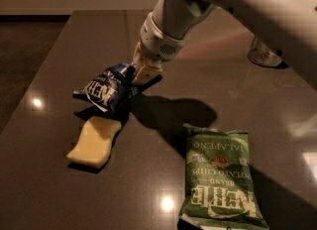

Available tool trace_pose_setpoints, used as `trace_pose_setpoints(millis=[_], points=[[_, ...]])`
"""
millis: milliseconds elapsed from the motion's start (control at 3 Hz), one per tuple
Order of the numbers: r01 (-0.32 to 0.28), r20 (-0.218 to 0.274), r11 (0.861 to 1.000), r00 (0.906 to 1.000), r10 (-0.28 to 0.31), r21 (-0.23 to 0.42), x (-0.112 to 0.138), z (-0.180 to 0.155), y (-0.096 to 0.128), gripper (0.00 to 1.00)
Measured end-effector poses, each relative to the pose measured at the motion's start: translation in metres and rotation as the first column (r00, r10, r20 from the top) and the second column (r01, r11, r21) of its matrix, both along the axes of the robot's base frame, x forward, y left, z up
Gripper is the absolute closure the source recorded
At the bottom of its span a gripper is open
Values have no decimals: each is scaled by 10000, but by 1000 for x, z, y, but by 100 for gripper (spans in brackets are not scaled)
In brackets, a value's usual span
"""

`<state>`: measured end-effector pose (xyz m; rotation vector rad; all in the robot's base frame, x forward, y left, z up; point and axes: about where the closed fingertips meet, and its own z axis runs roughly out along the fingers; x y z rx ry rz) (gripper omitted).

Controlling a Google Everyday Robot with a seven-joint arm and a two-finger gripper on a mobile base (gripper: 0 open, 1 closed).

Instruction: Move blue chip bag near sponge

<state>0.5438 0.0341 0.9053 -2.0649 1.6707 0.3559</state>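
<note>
A crumpled dark blue chip bag (106, 91) with white lettering is seen left of the counter's middle, at about 10 o'clock from the frame centre. Its right-hand end is being released by the gripper (140, 74), whose pale jaws are opening at the bag's 3 o'clock edge. The gripper is carried by a thick white robot arm (218, 1) that enters from 1 o'clock. The bag appears to be slightly off the dark glossy brown counter (59, 45), since a shadow is cast beneath it. A pale yellow wavy-sided foam sponge (95, 141) is laid flat just beside the bag, at its 6 o'clock; whether the two touch cannot be told. A green foil Kettle-brand jalapeño chip bag (218, 179) is laid flat at 5 o'clock from the frame centre, well apart from the sponge, with its print upside down. A clear rounded container (263, 54) is stood at 2 o'clock near the counter's far right, partly hidden by the arm.
</note>
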Motion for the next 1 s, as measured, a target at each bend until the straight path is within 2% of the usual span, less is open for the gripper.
trace_pose_setpoints(millis=[667,1000], points=[[-45,4,10000,10000,45,-13,-1,0,2,6],[-62,6,10000,10000,62,-16,-1,0,3,0]])
